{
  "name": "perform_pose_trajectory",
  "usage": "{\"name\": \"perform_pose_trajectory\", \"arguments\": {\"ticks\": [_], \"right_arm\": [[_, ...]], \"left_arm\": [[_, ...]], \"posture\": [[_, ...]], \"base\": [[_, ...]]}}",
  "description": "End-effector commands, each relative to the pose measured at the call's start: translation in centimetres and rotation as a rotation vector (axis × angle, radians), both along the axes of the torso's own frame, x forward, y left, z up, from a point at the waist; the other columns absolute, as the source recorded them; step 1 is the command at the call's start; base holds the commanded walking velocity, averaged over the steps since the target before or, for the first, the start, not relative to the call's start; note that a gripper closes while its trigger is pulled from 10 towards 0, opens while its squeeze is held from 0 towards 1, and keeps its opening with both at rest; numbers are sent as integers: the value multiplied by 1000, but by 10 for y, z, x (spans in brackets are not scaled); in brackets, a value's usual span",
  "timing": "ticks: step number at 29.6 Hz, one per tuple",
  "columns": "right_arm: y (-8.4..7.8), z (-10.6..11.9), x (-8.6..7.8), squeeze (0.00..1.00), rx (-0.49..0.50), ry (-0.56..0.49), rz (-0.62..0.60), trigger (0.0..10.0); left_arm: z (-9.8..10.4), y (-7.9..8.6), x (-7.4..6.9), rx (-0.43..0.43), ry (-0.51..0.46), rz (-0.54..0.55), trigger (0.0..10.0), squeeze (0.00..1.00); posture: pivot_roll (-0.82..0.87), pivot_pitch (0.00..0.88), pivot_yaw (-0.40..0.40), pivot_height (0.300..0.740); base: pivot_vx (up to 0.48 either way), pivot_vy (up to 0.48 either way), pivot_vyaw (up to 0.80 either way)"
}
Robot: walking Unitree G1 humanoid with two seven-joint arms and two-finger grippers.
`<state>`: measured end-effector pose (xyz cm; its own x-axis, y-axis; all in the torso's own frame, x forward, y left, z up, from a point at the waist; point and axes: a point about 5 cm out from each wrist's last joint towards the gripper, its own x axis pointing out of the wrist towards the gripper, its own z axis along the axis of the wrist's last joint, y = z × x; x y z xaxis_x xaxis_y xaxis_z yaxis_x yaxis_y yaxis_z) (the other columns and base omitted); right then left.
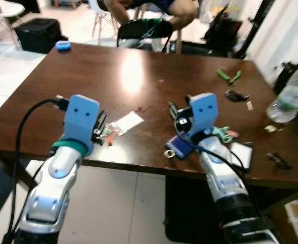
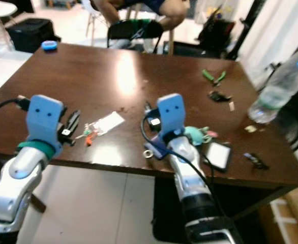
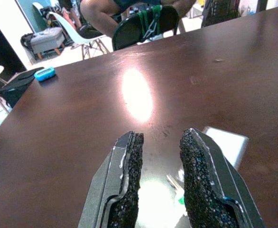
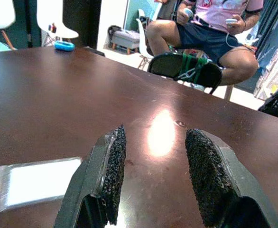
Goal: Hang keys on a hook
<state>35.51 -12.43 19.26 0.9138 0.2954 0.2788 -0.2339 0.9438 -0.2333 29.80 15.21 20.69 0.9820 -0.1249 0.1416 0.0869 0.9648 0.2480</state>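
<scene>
A small bunch of keys [image 1: 109, 132] with red and green bits and a white tag [image 1: 127, 122] lies near the front edge of the brown table [image 1: 88, 81]. My left gripper [image 1: 100, 127] hovers well above the keys, open. In the left wrist view a key [image 3: 175, 183] shows low between the two fingers [image 3: 127, 156], with the tag [image 3: 228, 143] just beyond. My right gripper [image 1: 176, 114] stands open over the table to the right of the tag. The tag [image 4: 37, 181] lies off to one side of its fingers [image 4: 113, 156].
A blue fob with a ring [image 1: 177, 148], a teal object [image 1: 223, 133] and a phone [image 1: 241, 154] lie by my right wrist. Green pliers [image 1: 228, 76], a black item [image 1: 236, 95] and a plastic bottle [image 1: 293, 95] are at the right. A seated person [image 1: 154, 12] is beyond the far edge.
</scene>
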Motion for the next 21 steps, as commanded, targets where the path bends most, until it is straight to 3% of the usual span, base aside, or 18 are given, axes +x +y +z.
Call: {"name": "perform_pose_trajectory", "arguments": {"ticks": [1,5,7,17,21], "right_arm": [[-9,-4,1,0,6,15,-31,10000],[-12,-2,2,0,6,11,-42,10000],[-14,-1,2,0,6,9,-45,10000],[-13,-1,2,0,7,9,-47,10000],[-12,-1,2,0,6,9,-44,10000]], "left_arm": [[-8,-4,0,-13,46,-23,10000,0],[-21,-6,2,-25,138,-79,10000,0],[-34,-7,1,34,215,-150,10000,0],[-60,-13,-3,257,278,-293,10000,0],[-69,-17,-3,265,317,-292,10000,0]], "posture": [[-35,58,64,740],[-39,62,65,740],[-39,62,65,740],[-39,67,66,740],[-41,71,67,740]], "base": [[0,0,0],[0,0,0],[0,0,0],[0,0,0],[0,0,0]]}}
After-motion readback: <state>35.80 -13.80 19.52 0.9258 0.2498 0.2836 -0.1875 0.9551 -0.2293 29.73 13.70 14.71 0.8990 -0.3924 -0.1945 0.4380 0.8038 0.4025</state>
